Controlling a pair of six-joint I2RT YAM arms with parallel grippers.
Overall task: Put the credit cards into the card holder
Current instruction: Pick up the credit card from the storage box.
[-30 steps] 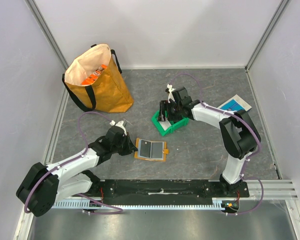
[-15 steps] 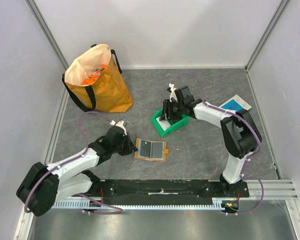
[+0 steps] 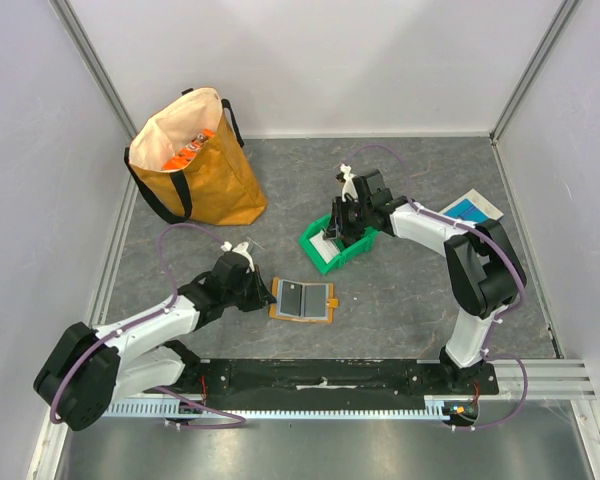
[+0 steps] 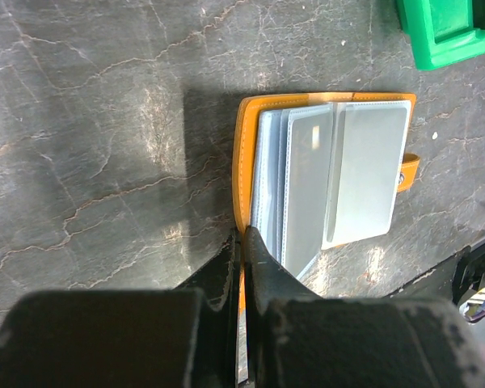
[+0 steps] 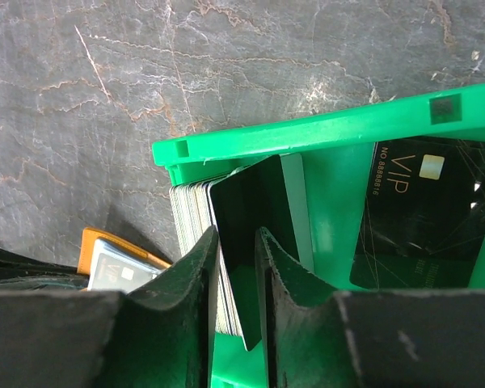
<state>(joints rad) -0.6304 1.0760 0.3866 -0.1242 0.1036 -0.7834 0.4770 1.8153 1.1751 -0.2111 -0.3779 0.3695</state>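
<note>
Between the right fingers: a thin black rectangular credit card (image 5: 250,212) is seen standing tilted, its lower end down in the gap between the two fingers (image 5: 198,283).
Right gripper (image 5: 238,236): the jaws are set narrowly apart on either side of the black credit card; whether it is actually pinched cannot be told.
Just left of the right fingers: a stack of thin light-grey and white credit cards (image 5: 187,217) is packed on edge against the black one.
Right of the right fingers: a second black card printed "VIP" (image 5: 416,212) is laid in the neighbouring compartment.
Around the right fingers: all these cards are contained in a small green plastic bin (image 5: 307,133).
Between the left fingers: one edge of a small flat orange folding card holder (image 4: 323,174) is clamped; the left gripper (image 4: 242,234) is closed tight upon it.
Beyond the left fingers: the card holder is spread open on the grey marbled table (image 4: 89,121), its greyish sleeves facing up and its snap tab (image 4: 410,168) on the edge opposite the clamped one.
Well apart from both grippers: an orange-yellow fabric tote bag with black straps (image 3: 195,165) and a flat blue-and-white box (image 3: 470,208) are set farther back.
</note>
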